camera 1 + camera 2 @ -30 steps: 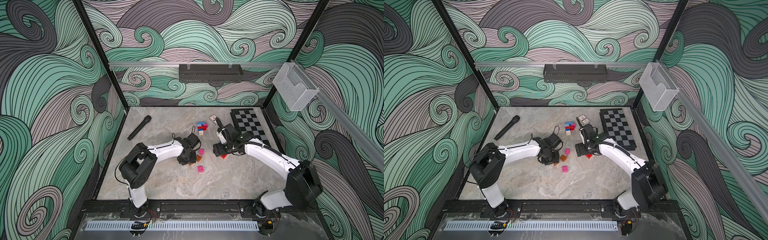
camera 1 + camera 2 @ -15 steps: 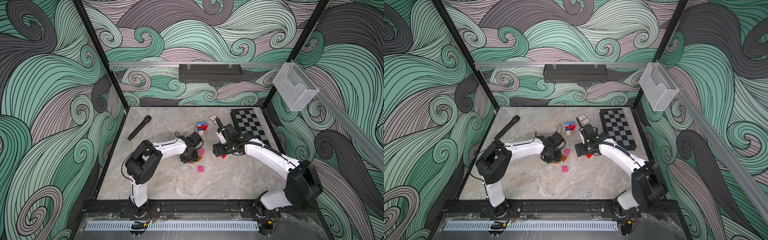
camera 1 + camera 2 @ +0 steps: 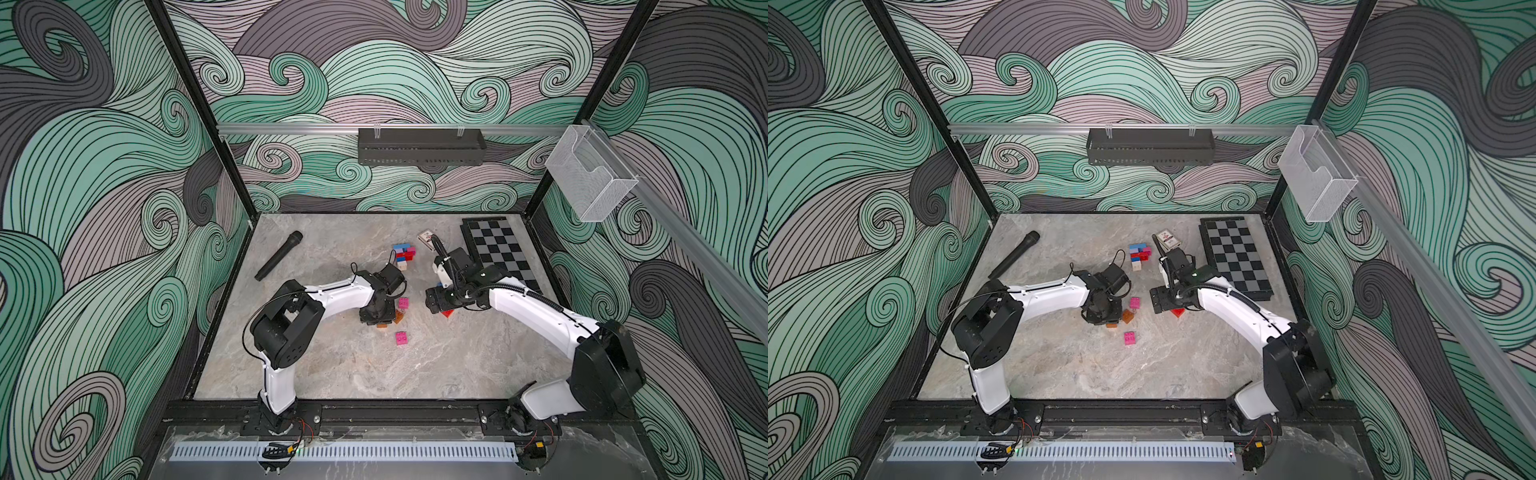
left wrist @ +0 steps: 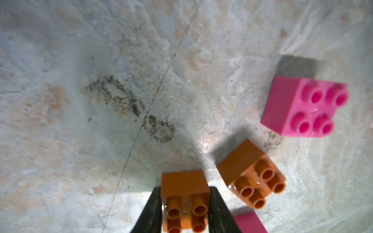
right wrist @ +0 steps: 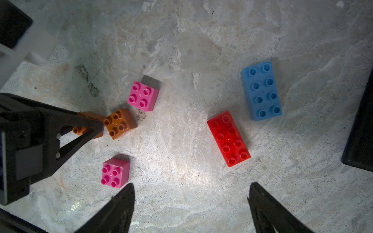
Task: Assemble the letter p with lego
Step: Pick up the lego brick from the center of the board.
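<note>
Orange lego brick (image 4: 184, 198) sits pinched in the downturned left gripper (image 4: 185, 189), 2nd orange brick (image 4: 251, 173) crowding its 2 o'clock; right gripper (image 5: 192, 185) hovers agape, table (image 3: 374, 374) open toward 6 o'clock

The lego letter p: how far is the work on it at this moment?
Done: only a small brick group sits together at the back; no p is readable. In hand: the left hand grips an orange square brick. Left: the other orange brick, two pink bricks, red oblong brick and blue oblong brick lie loose; the right hand is open, empty.
</note>
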Controlling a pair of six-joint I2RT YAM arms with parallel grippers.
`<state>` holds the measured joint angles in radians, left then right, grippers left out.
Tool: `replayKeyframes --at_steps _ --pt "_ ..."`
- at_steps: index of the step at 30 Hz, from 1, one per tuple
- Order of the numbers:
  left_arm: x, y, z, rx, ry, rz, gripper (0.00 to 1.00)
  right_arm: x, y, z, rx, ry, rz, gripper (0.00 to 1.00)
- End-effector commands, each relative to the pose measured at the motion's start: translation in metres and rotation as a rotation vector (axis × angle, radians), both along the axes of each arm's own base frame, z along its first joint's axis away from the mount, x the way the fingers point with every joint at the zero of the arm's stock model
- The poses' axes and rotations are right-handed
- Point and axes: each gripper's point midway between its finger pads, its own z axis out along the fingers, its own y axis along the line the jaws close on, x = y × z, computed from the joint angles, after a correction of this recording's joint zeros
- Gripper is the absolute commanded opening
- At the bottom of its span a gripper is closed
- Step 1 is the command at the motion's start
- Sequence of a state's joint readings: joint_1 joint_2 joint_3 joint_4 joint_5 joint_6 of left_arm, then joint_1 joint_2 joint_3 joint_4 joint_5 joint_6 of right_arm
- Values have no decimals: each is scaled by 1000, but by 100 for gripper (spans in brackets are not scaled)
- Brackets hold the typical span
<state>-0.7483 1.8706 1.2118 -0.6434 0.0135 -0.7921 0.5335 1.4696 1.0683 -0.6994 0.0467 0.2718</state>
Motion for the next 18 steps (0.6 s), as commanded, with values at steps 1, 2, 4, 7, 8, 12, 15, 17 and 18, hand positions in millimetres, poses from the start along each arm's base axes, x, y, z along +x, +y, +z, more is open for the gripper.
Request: replayKeyframes --at_steps 1,2,4,7,8,12,15,17,18 --pt "-1 1 3 37 -1 -30 27 -2 2 -2 10 9 5 88" --pt "0 2 4 40 -4 -35 27 -2 2 -1 11 8 5 88" --pt "2 3 12 47 -25 -61 27 -2 2 -1 12 7 5 87" --pt "5 5 26 65 -65 -151 27 -3 3 -1 14 9 7 87" --pt "7 3 31 63 -80 -196 27 -3 3 -1 15 11 8 87" --pt "4 -6 49 52 -106 -437 27 -2 2 4 38 12 -2 87" --pt "1 -9 57 57 -111 -577 27 0 -4 13 63 -1 -32 87" --pt "1 -13 63 51 -124 -643 27 2 -10 21 78 -15 -57 87" --pt "1 -16 65 39 -132 -678 27 2 -14 23 86 -16 -69 87"
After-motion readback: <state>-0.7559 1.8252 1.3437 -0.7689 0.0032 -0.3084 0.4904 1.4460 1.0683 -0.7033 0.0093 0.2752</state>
